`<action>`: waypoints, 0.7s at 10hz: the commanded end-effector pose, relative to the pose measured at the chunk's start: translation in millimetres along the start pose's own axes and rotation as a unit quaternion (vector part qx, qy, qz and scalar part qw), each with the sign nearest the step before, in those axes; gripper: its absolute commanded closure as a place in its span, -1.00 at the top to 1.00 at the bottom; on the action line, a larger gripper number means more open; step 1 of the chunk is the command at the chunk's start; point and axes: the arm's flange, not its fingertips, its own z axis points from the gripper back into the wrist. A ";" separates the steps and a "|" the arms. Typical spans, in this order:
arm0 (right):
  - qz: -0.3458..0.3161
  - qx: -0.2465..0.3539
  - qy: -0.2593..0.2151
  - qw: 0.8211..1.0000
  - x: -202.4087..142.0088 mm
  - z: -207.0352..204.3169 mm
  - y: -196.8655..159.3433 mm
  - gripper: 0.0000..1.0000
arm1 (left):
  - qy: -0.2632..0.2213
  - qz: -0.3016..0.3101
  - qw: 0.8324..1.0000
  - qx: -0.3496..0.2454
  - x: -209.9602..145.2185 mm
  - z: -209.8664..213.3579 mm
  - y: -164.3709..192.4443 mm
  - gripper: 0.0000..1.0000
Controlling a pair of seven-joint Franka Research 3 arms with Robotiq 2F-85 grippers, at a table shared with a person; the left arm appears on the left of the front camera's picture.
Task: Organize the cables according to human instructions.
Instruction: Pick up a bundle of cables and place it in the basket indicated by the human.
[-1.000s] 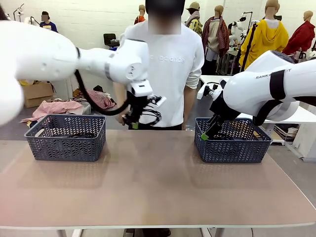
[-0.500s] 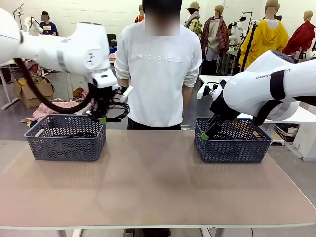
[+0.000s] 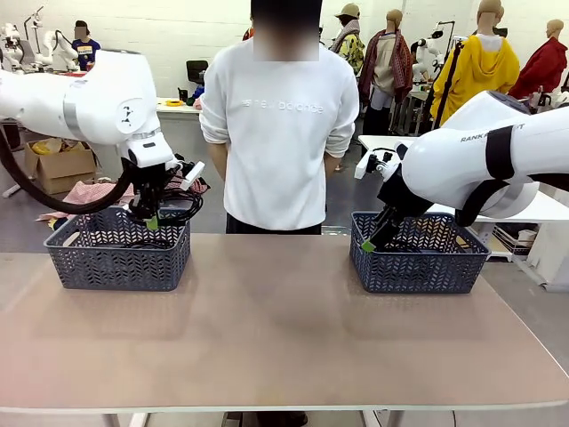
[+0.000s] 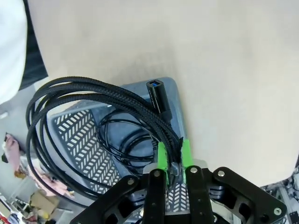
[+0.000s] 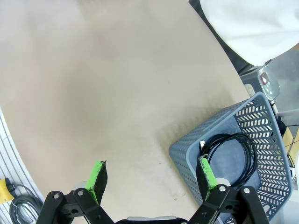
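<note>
Clearly the left tool (image 4: 174, 156) pinches a coiled cable (image 4: 88, 100) over the left basket (image 3: 117, 249), where another cable (image 4: 122, 140) lies. The right tool (image 5: 152, 179) gapes empty beside the right basket (image 5: 252, 140). Light and floppy, the loops likely handle best pinched together near the plug (image 4: 158, 95).

Table (image 3: 284, 347): spans the lower half of the front view.
Left basket (image 3: 117, 258): on the table at mid left; a coiled cable (image 4: 124, 142) lies inside it.
Left gripper (image 3: 151, 218): above that basket's far right part, clamped on a second coiled cable (image 4: 79, 100), which hangs over the basket.
Right basket (image 3: 418, 262): on the table at mid right; a coil (image 5: 231, 151) lies inside.
Right gripper (image 3: 372, 238): at that basket's left rim, jaws spread.
Person (image 3: 280, 124): behind the table, upper centre, between the baskets.
</note>
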 end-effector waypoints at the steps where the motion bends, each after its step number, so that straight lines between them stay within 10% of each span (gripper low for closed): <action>1: -0.002 -0.003 0.001 1.000 0.4 0.8 0.5 1.00 | -0.008 0.010 1.000 0.003 -14.6 -4.8 2.6 -1.00; 7: -0.002 -0.003 0.001 1.000 0.4 0.8 0.5 1.00 | -0.014 0.084 0.996 0.011 -68.6 -46.5 21.9 -1.00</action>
